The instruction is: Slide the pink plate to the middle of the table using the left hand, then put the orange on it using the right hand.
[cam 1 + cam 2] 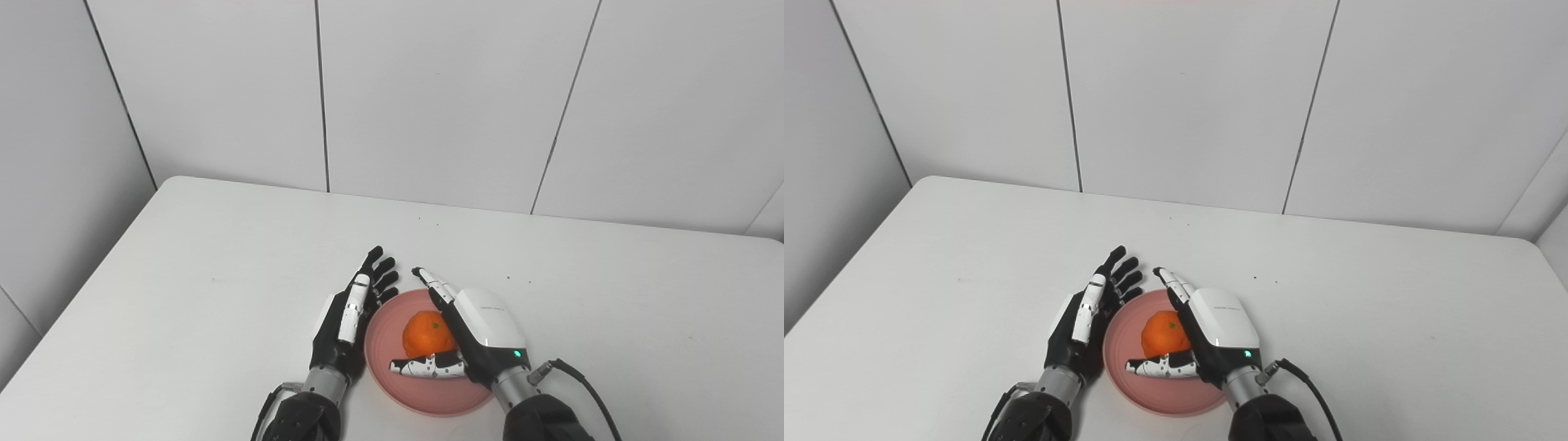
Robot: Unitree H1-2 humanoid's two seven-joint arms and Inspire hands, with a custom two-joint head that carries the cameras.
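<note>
The pink plate lies on the white table near its front edge, about midway across. The orange sits on the plate. My right hand is over the plate's right half, its fingers stretched straight along the orange's right side and its thumb lying across in front of it. The fingers are not closed around the fruit. My left hand is open, palm turned to the plate, its fingers straight along the plate's left rim. The same scene shows in the right eye view, with the orange between both hands.
The white table carries only a few small dark specks behind the plate. Grey wall panels stand close behind its far edge. A black cable runs from my right wrist.
</note>
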